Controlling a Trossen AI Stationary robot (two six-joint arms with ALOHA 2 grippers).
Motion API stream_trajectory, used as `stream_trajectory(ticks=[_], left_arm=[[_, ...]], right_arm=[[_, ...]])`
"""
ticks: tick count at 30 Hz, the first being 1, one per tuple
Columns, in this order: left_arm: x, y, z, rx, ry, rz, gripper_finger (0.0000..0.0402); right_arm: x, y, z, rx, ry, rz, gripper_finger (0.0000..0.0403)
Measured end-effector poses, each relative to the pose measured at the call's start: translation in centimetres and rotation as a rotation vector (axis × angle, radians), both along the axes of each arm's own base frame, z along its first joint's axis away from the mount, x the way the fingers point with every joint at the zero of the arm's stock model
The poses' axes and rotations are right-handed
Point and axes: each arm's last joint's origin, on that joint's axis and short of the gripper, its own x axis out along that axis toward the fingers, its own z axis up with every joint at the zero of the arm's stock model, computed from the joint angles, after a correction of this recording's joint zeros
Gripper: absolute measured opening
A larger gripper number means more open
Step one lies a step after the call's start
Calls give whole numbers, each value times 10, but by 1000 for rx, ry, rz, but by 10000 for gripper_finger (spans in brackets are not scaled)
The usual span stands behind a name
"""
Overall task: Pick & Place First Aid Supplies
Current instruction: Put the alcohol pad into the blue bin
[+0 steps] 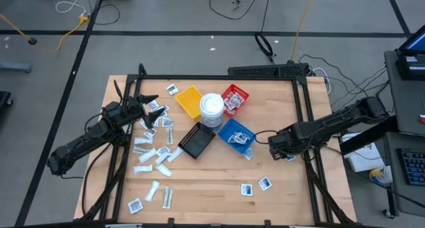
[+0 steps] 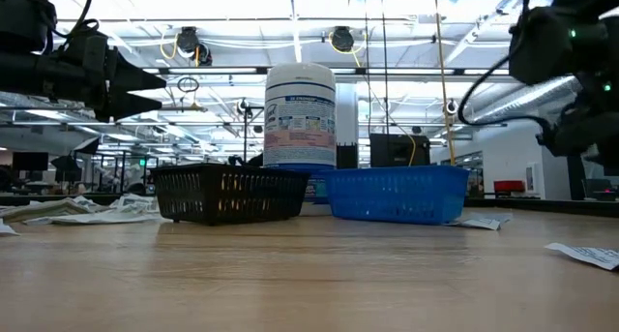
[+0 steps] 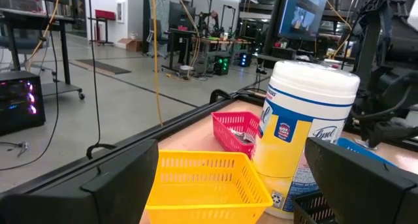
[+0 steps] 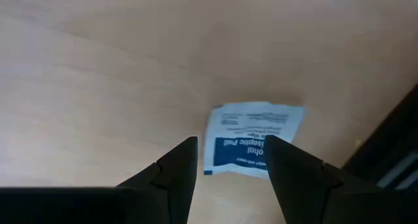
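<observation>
Hovering over the wooden table (image 1: 206,188), right gripper (image 4: 227,160) fingers parted — square packet (image 4: 255,139) between, left gripper (image 1: 147,110) spread, empty.

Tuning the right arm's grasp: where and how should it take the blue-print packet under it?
Straight down, pinching across the middle. The packet lies flat on the table, and the right hand hangs open, fingers straddling its blue band.

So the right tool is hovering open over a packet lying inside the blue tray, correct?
Not quite. The right tool is open above a packet, but that packet lies on the bare wooden table, not inside the blue tray. The right wrist view shows wood all around it, and the high view puts the tool beside the tray.
</observation>
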Motion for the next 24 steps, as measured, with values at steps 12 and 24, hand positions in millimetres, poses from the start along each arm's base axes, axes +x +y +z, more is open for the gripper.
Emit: stream_trajectory(ticks=[12,24], left_arm=[[0,0,0,0,0,0,392],[0,0,0,-1,0,0,392]], right_arm=[[-4,0,-17,49,-37,-42,95],[2,1,-9,55,-57,-1,3]])
